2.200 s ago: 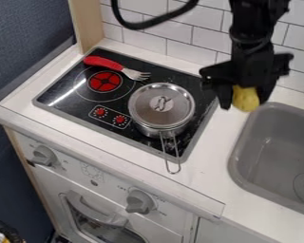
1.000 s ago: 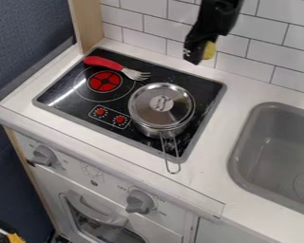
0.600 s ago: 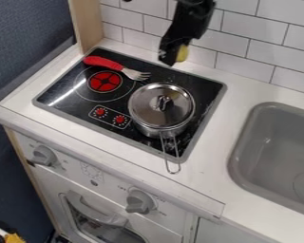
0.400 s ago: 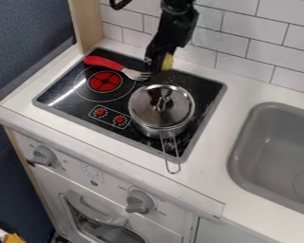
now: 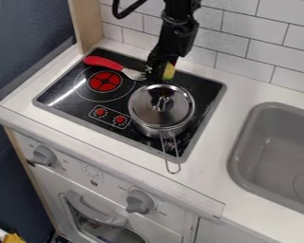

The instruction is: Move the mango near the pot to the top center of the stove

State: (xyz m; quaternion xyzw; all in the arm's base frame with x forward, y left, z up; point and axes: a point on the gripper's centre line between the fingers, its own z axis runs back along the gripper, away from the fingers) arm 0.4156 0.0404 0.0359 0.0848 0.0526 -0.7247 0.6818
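From my remote seat I counted one mango [image 5: 169, 72], one hand [image 5: 159, 74] and one arm [image 5: 179, 21]. I made it one pot [image 5: 159, 130], one lid [image 5: 146, 100] and one fork [image 5: 102, 62]. I tallied one stove [image 5: 61, 89], with one red burner [image 5: 105, 81] and two red dials [image 5: 100, 111] that I could see on its top. I also found two grey knobs [image 5: 140, 201], one oven door [image 5: 110, 219], one sink [image 5: 269, 154] and one counter [image 5: 212, 161]. Of cables [image 5: 124, 10], I saw one near my arm.
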